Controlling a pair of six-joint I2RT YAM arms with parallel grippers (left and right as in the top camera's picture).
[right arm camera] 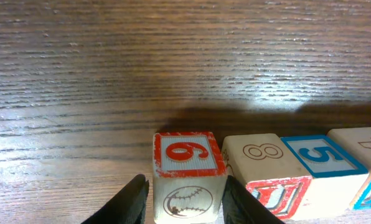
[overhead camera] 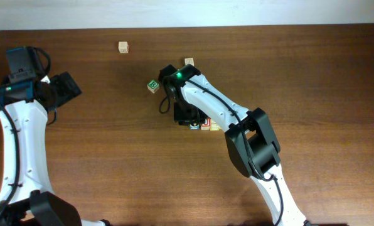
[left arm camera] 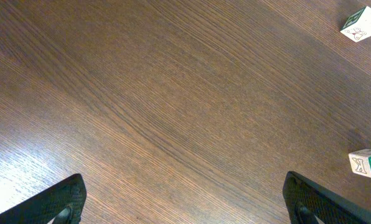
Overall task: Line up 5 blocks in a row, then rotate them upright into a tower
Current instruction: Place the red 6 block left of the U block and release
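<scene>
In the right wrist view a row of blocks lies on the table. The left-end block (right arm camera: 188, 177) has a red 6 on top and a baseball picture in front. Beside it sit a block (right arm camera: 260, 168) with an 8 and a red U, a blue 5 block (right arm camera: 325, 163) and another pale block (right arm camera: 363, 144). My right gripper (right arm camera: 184, 202) straddles the red 6 block, jaws slightly apart, with a thin gap at the left finger. From overhead the right gripper (overhead camera: 188, 116) covers the row's left end (overhead camera: 207, 126). My left gripper (left arm camera: 185, 211) hangs open over bare wood at the left (overhead camera: 71, 85).
A green B cube (overhead camera: 152, 86) lies left of the right arm and shows at the left wrist view's right edge (left arm camera: 367, 163). A pale cube (overhead camera: 123, 47) sits near the back edge; another (overhead camera: 189, 62) lies behind the right arm. A green-edged cube (left arm camera: 361, 23) is at the left wrist view's top right.
</scene>
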